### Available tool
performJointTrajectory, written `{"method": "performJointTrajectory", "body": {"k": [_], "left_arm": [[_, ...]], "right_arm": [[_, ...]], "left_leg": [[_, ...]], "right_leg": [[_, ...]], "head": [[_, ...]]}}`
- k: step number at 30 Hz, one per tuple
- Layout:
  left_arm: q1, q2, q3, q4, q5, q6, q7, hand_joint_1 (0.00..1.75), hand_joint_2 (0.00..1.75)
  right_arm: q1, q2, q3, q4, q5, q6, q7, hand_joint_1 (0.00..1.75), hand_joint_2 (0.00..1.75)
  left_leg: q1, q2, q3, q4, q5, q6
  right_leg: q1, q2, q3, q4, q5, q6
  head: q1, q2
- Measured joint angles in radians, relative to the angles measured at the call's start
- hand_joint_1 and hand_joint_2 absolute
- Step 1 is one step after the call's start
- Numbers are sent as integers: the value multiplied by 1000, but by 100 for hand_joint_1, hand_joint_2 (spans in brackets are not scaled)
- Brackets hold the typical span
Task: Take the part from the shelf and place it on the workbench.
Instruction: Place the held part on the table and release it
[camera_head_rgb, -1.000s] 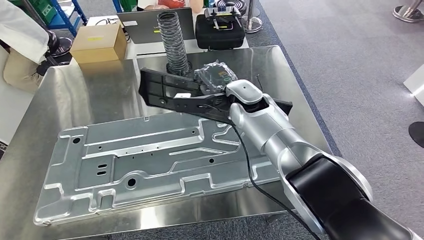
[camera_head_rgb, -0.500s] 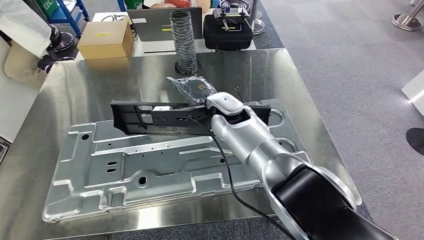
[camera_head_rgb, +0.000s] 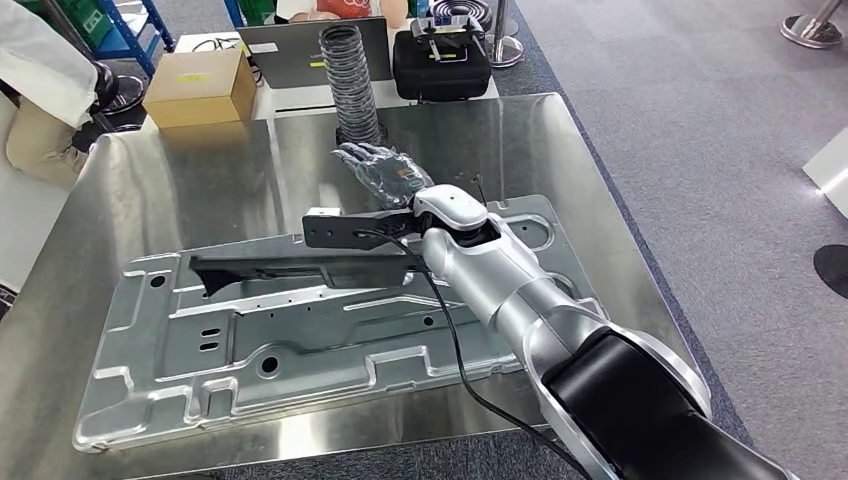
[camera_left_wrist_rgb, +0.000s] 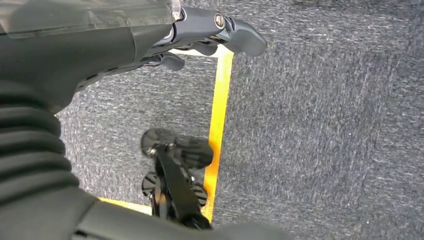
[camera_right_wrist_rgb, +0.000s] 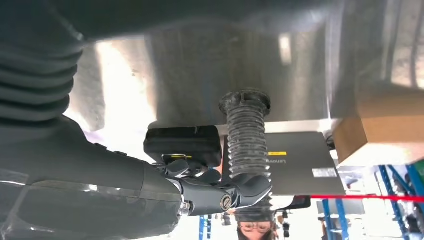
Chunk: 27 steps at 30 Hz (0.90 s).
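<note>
Grey carpet floor (camera_head_rgb: 720, 130) around a steel workbench (camera_head_rgb: 200, 190), blue racking (camera_head_rgb: 130, 25) behind

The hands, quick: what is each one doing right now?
Left hand: hangs above the floor, holding nothing, fingers apart.
Right hand: has let go of the black part over the metal panel.

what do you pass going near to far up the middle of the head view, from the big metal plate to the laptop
metal plate → black part → plastic-wrapped hand → ribbed hose → laptop

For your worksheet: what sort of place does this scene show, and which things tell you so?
Probably a factory-style workshop or robot test area: a stainless steel workbench bearing a large stamped silver metal panel, a ribbed grey corrugated hose standing upright, and blue shelving behind.
</note>
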Motion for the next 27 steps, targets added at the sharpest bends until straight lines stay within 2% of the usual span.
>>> {"method": "performJointTrajectory", "body": {"k": [1, 2, 3, 5, 7, 8, 10, 11, 12, 13, 14, 16, 17, 19, 21, 22, 23, 24, 26, 27], "left_arm": [[-1, 1, 0, 0, -2, -1, 0, 0, 0], [-2, 1, -1, 0, -4, -2, 0, 0, 0], [-2, 1, -1, 0, -6, -3, 0, 0, 0], [-1, 1, -1, 0, -8, -4, 0, 0, 0], [-1, 1, -1, 0, -9, -5, 0, 0, 0], [-2, 1, -1, 0, -10, -6, 0, 0, 0], [-3, 1, -1, 0, -9, -6, 2, 0, 0], [-3, 1, -1, 0, -8, -5, 3, 0, 0], [-2, 1, -1, 0, -6, -4, 4, 0, 0], [-2, 1, -1, 0, -5, -2, 5, 0, 0], [-2, 1, -1, 0, -4, -1, 5, 0, 0], [-2, -1, 0, 0, 1, 1, 5, 0, 0], [-2, -2, 0, 0, 4, 1, 5, 0, 0], [-2, -4, 2, 0, 13, 1, 4, 0, 0], [0, -6, 6, 0, 23, 2, -2, 0, 0], [1, -8, 10, 0, 28, 2, -6, 0, 0], [2, -9, 16, 0, 36, 2, -10, 0, 0], [4, -10, 23, 0, 43, 3, -14, 0, 0], [7, -11, 38, 0, 59, 7, -23, 0, 0], [10, -13, 45, 0, 66, 11, -27, 0, 0]], "right_arm": [[-1, 0, -9, -1, -20, -5, -2, 0, 0], [-3, -1, -22, -2, -43, -11, -6, 0, 0], [-4, -2, -37, -4, -67, -17, -11, 0, 0], [-6, -4, -73, -13, -118, -28, -29, 0, 0], [-10, -7, -116, -31, -175, -39, -52, 0, 0], [-13, -10, -139, -42, -209, -42, -66, 0, 0], [-16, -16, -190, -68, -288, -43, -95, 0, 0], [-14, -20, -217, -83, -325, -42, -107, 0, 0], [-12, -25, -244, -100, -358, -41, -116, 0, 0], [-10, -29, -268, -118, -388, -41, -124, 0, 0], [-9, -32, -290, -140, -415, -43, -130, 0, 0], [-9, -35, -329, -187, -471, -48, -146, 0, 0], [-6, -36, -347, -213, -503, -54, -159, 0, 0], [14, -40, -381, -279, -582, -77, -197, 0, 0], [56, -47, -411, -377, -685, -111, -233, 0, 0], [82, -52, -421, -436, -737, -129, -245, 0, 0], [110, -58, -429, -502, -782, -147, -255, 0, 0], [146, -67, -434, -576, -818, -166, -264, 0, 0], [236, -89, -442, -728, -851, -218, -293, 0, 0], [292, -102, -444, -811, -847, -252, -310, 0, 0]], "left_leg": [[0, 0, 33, -66, 23, 1], [0, -1, 54, -109, 34, 5], [-1, -1, 63, -129, 35, 12], [-4, -3, 61, -130, 34, 28], [-3, -2, 61, -134, 39, 43], [-2, -1, 61, -136, 41, 49], [-4, -1, 59, -136, 42, 57], [-6, -1, 59, -136, 42, 58], [-7, -1, 59, -135, 42, 59], [-8, -2, 59, -135, 42, 59], [-9, -3, 59, -134, 42, 59], [-14, -4, 59, -131, 40, 57], [-15, -4, 58, -130, 40, 54], [-17, -4, 57, -131, 40, 45], [-17, -3, 59, -134, 38, 35], [-17, -3, 56, -123, 28, 30], [-17, -2, 45, -95, 9, 26], [-15, -1, 23, -44, -21, 23], [-14, -1, -36, 88, -82, 17], [-13, -1, -56, 131, -93, 15]], "right_leg": [[1, 1, -1, 5, -3, 5], [3, 2, -4, 8, -4, 11], [5, 3, -6, 10, -4, 16], [6, 3, -9, 11, -3, 27], [3, 3, -20, 36, -23, 37], [1, 2, -38, 76, -48, 41], [1, 2, -100, 213, -115, 46], [1, 2, -130, 277, -137, 47], [1, 2, -148, 312, -143, 46], [1, 2, -146, 306, -128, 44], [2, 2, -125, 259, -98, 39], [7, 1, -57, 113, -32, 25], [10, 0, -31, 58, -13, 20], [15, -1, -14, 17, -7, 15], [12, -2, -10, 8, -2, 9], [8, -3, -6, 1, 1, 5], [4, -5, -2, -6, 4, 1], [3, -6, 2, -10, 6, -2], [4, -7, 4, -11, 5, -5], [4, -8, 4, -10, 3, -5]], "head": [[-1, 0], [-1, 0], [-1, 0], [-1, 0], [0, 0], [1, 0], [2, 0], [2, 0], [2, 0], [2, 0], [2, 0], [2, 0], [1, 0], [1, 0], [1, 0], [0, 0], [-1, 0], [-3, 0], [-4, 0], [-4, 0]]}}
